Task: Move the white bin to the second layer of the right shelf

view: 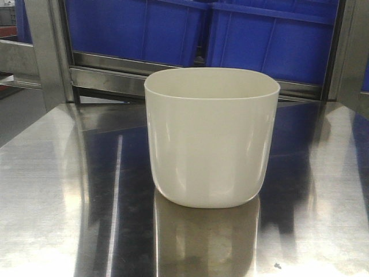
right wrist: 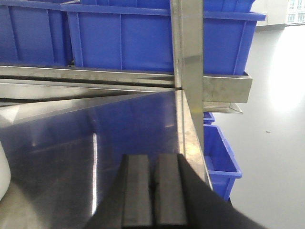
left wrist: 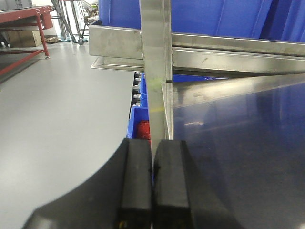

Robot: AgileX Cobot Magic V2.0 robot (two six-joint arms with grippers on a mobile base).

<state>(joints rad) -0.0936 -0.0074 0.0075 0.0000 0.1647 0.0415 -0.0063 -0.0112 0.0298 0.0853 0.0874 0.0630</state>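
The white bin stands upright on the shiny steel tabletop, in the middle of the front view; it looks empty. A sliver of its wall shows at the left edge of the right wrist view. My left gripper is shut and empty, at the table's left edge by a steel upright. My right gripper is shut and empty, over the table's right side next to another upright. Neither gripper touches the bin. No roller shelf tier shows.
Blue crates sit on a steel shelf rail behind the table. More blue crates lie below the table's sides. Grey floor lies to both sides; a red-framed bench stands far left.
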